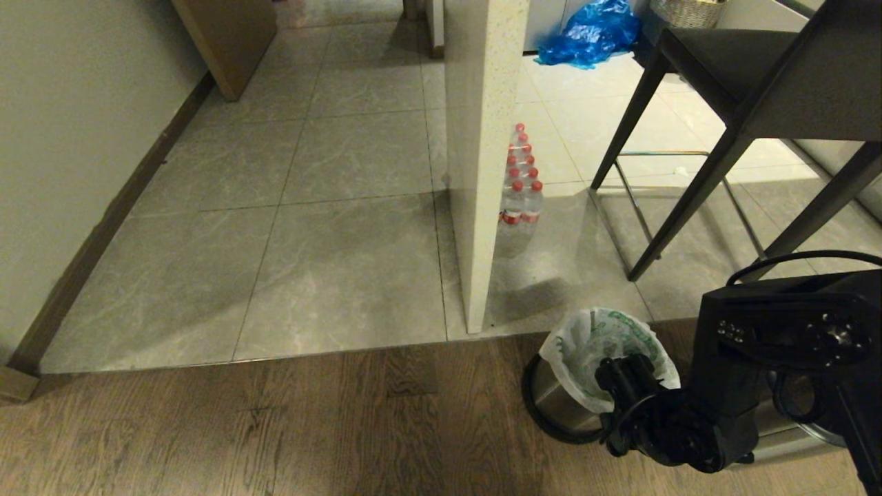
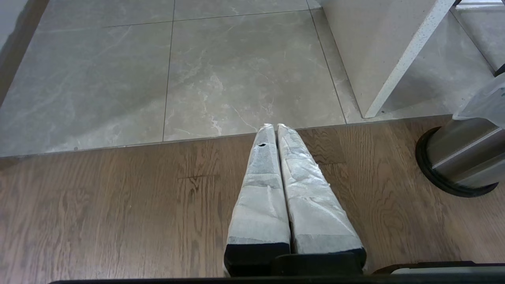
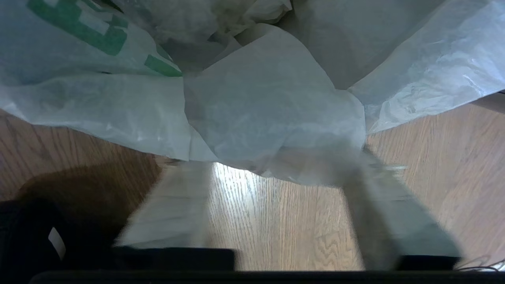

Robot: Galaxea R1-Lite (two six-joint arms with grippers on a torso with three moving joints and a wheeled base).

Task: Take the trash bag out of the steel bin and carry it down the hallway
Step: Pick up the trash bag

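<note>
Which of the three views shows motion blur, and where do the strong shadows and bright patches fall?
Right wrist view: the right gripper fingers are smeared at the translucent green-printed trash bag. Left wrist view: sharp, left gripper shut. Head view: the white pillar shadows grey tiles; floor near the shiny blue plastic bag is bright.

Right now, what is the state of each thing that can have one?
trash bag: still in the bin, edge draped over the rim.
steel bin: upright, lined.
right pincer: open, at the bag's edge.
left pincer: shut, holding nothing.
blue bag: crumpled on the floor.
</note>
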